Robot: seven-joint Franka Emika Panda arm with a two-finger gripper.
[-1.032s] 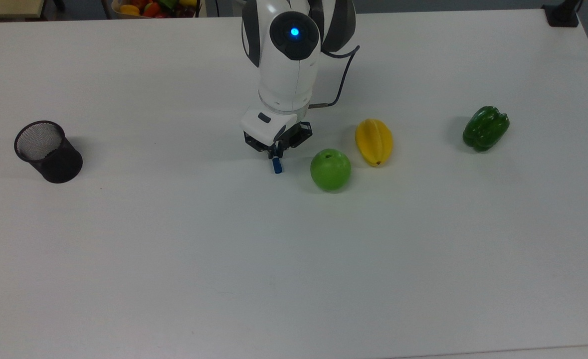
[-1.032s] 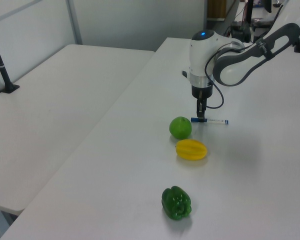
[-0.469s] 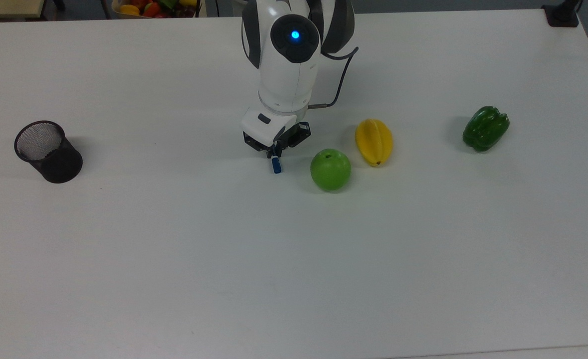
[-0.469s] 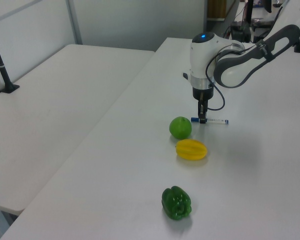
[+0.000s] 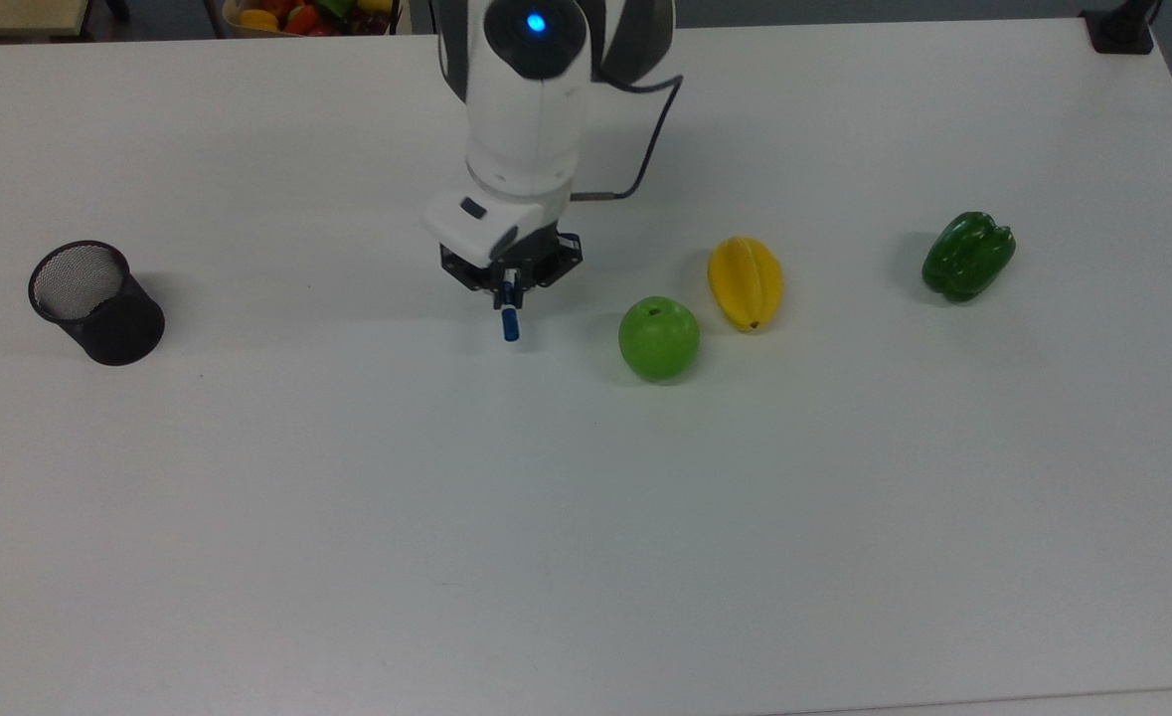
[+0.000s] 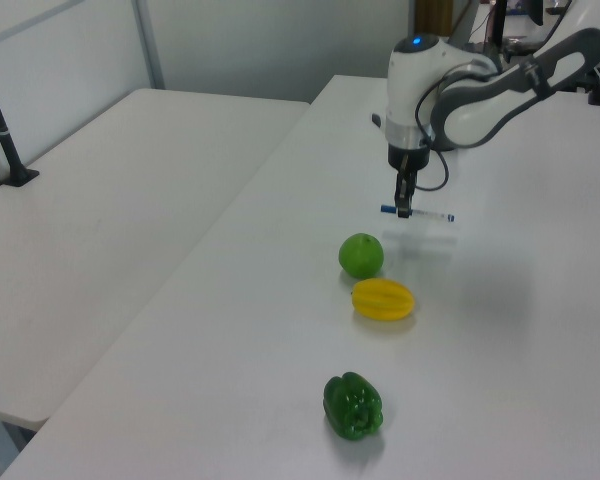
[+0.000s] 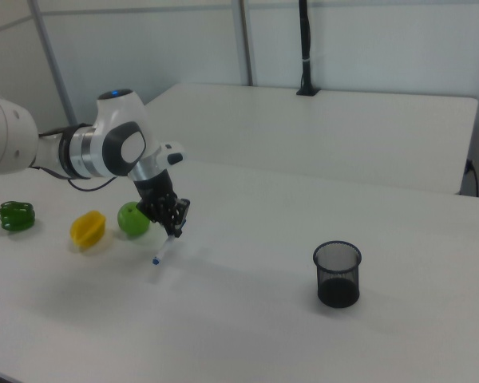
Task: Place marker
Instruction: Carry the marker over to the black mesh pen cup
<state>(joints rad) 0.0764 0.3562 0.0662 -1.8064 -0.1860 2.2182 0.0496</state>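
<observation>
Centre frame in the top view, my end effector (image 5: 508, 288) grips the marker (image 5: 510, 320) clear of the tabletop (image 5: 586, 517); I judge a level carry toward the mesh cup (image 5: 94, 300), far left, works best.

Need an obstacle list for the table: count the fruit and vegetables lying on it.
3, in a row right of the tool in the top view: apple nearest it, starfruit next, pepper farthest right. More produce sits off the table at the top edge, partly cut off.
</observation>
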